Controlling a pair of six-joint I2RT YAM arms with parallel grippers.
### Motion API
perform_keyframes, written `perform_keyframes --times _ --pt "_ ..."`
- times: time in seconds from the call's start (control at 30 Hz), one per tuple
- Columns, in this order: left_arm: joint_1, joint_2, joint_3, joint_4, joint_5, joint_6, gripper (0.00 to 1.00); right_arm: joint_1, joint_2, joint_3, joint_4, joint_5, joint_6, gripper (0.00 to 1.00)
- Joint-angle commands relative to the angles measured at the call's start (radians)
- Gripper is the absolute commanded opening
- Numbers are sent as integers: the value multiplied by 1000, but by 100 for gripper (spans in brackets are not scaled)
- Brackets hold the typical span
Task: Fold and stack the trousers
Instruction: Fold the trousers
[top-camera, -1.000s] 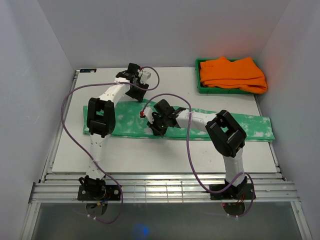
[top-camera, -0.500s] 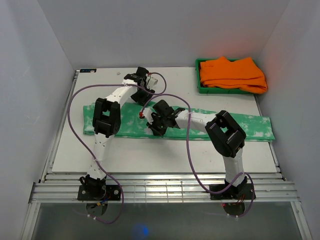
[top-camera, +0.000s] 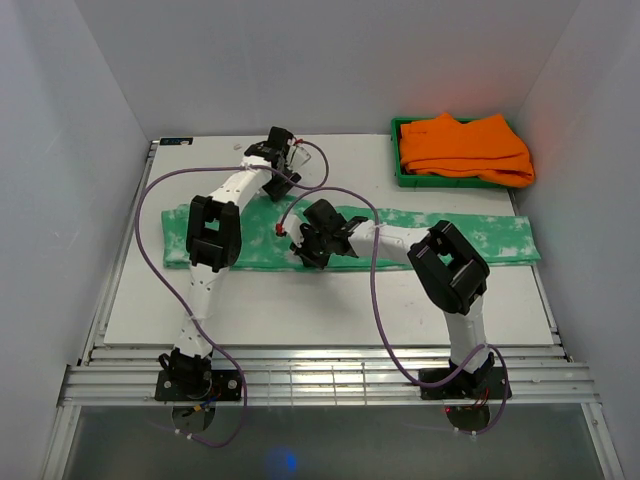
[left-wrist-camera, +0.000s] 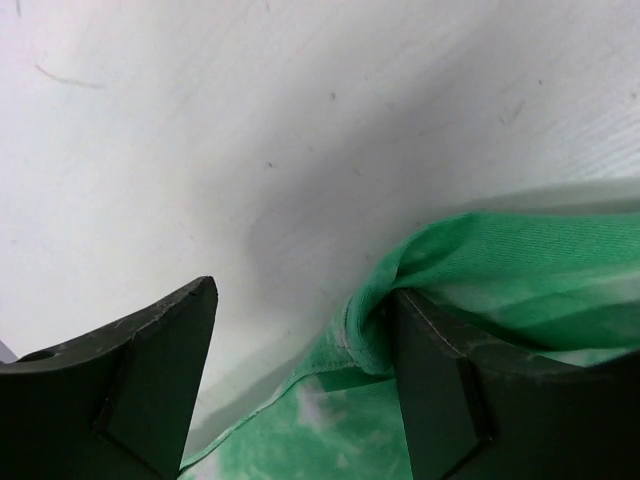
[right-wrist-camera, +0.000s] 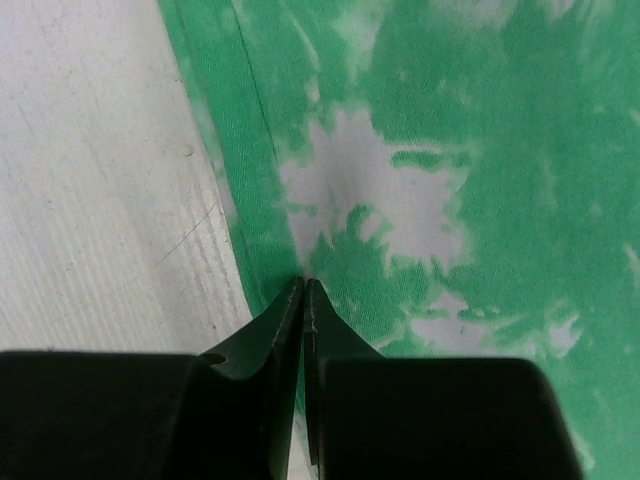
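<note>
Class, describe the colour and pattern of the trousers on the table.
The trousers are green with white blotches, clearest in the right wrist view.

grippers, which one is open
The left gripper, jaws spread apart at the trousers' far edge; the right gripper is pinched shut on their near edge.

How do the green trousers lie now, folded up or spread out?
Spread out: the trousers lie as one long flat strip across the table, not folded short.

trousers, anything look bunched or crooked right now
Yes. The far edge of the trousers is rolled into a thick bunch against one finger of the open left gripper, not lying flat. The rest lies as a long strip across the table.
</note>
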Motion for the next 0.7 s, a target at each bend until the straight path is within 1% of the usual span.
perform_keyframes --times 0.0,0.17,0.23,0.27,0.33,0.4,0.43,0.47,0.5,0.53,0.57,0.63,0.67 --pt "28 -21 57 242 -111 128 78 12 99 -53 -206 53 -23 8" --pt "21 -36 16 407 -38 183 79 20 121 -22 -226 47 -31 8" --pt "13 -34 14 440 -7 180 80 28 131 -2 -236 46 -33 8" --pt "10 -36 19 444 -2 154 80 29 133 7 -241 44 -34 8" --pt "8 -47 30 420 24 120 84 31 134 33 -249 40 -25 8" --pt "10 -71 12 405 27 67 87 31 122 45 -247 49 -13 9" --pt "11 -108 -2 400 24 51 88 31 99 44 -246 50 -13 11" --pt "13 -129 -18 397 28 36 89 31 87 44 -244 47 -13 14" --pt "24 -154 -54 398 38 -13 89 29 72 41 -241 43 -13 17" --pt "33 -181 -73 398 89 -41 91 29 46 39 -242 38 -7 19" --pt "42 -235 -90 405 117 -67 97 28 35 39 -242 32 -2 22" --pt "65 -286 -149 446 172 -140 98 26 3 38 -249 18 6 28" --pt "76 -312 -168 457 200 -159 98 26 -5 36 -250 11 6 33"
